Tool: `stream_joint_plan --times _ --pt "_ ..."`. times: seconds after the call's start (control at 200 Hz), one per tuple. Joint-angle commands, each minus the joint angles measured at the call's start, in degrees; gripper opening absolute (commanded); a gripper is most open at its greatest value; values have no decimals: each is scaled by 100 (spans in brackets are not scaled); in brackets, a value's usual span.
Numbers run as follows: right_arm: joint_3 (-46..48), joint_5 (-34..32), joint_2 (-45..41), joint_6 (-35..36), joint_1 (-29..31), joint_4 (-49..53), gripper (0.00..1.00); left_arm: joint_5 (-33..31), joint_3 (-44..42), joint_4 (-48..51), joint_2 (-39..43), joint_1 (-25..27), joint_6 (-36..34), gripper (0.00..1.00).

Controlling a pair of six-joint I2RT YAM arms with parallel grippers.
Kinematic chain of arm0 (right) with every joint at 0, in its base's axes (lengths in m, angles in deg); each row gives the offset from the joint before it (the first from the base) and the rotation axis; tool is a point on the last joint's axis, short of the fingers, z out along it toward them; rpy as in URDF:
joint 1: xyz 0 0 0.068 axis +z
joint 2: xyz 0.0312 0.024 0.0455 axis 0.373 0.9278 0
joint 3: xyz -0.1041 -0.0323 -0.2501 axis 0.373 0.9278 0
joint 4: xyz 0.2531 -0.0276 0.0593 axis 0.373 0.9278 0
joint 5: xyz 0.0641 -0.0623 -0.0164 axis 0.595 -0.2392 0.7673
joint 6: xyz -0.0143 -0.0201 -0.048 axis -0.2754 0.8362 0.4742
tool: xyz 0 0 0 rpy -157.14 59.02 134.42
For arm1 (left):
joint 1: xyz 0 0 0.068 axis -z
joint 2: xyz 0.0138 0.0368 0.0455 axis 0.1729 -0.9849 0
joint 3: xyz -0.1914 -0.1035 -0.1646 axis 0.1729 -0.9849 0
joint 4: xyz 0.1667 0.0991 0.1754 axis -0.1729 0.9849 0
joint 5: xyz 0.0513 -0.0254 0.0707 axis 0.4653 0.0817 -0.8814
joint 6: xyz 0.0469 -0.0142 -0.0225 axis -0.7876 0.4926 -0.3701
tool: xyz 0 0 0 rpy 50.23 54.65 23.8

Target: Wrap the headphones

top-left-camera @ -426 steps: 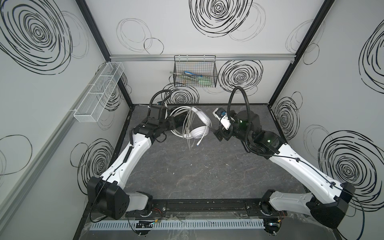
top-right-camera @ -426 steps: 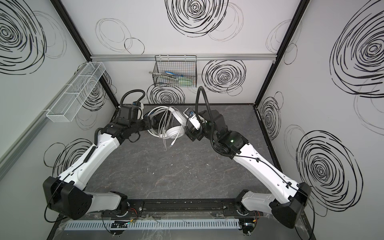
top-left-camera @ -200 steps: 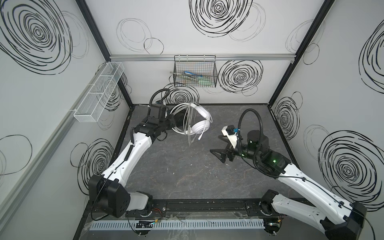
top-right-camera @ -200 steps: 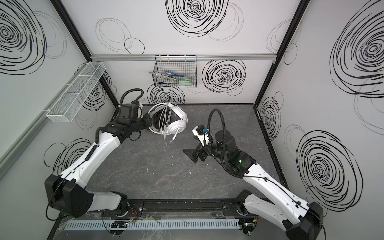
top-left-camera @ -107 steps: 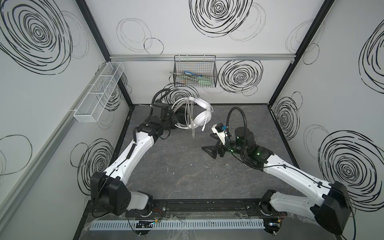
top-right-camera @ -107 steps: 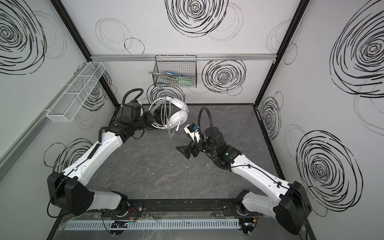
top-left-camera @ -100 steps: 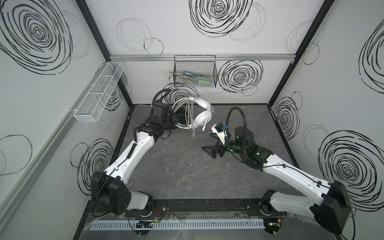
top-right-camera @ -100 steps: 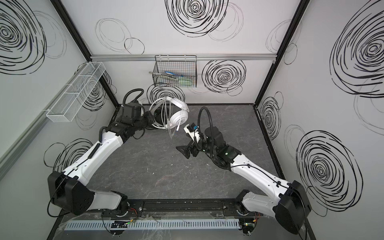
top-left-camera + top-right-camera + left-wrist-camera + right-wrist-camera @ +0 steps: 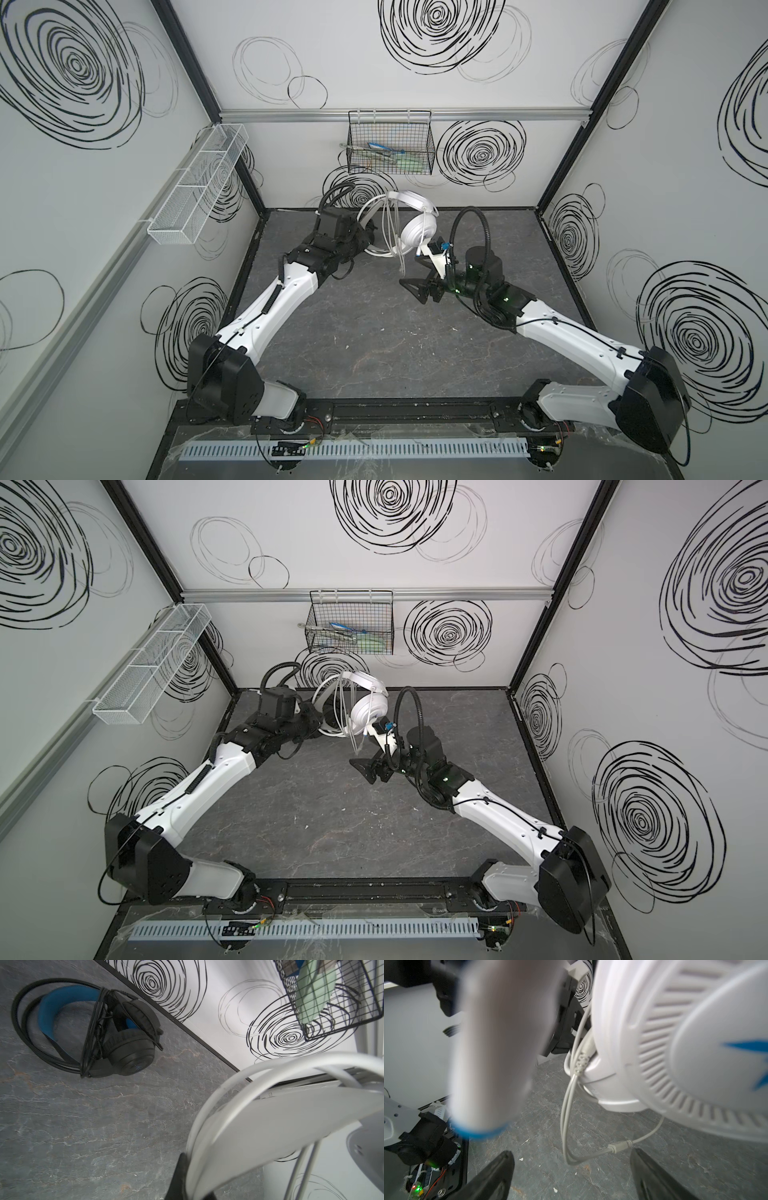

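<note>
the left gripper (image 9: 368,239) was clamped on the band of the white headset (image 9: 417,228), holding it in the air below and in front of the wire basket (image 9: 390,145). its white cable (image 9: 566,1118) hung in loops between the spread jaws of the right gripper (image 9: 571,1153), which gripped nothing. the black headset (image 9: 124,1047) lay on the table (image 9: 374,332) lower than the basket, by the wall's foot, its cord wound round it.

Bright, even light; near foreground blurred.
</note>
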Motion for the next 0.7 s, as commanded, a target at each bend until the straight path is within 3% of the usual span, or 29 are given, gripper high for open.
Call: stream_joint_plan --times 0.0,0.135,0.395,0.695 --pt "-158 60 37 -113 -91 -366 85 166 375 -702 -33 136 415 0" --pt "-149 77 37 -126 -111 -416 77 166 443 -738 -89 228 505 0" --pt "-176 116 -32 -136 -119 -378 35 176 530 -828 -225 372 672 0" --pt "-163 225 -248 -67 -145 -135 6 167 430 -860 -159 284 634 0"
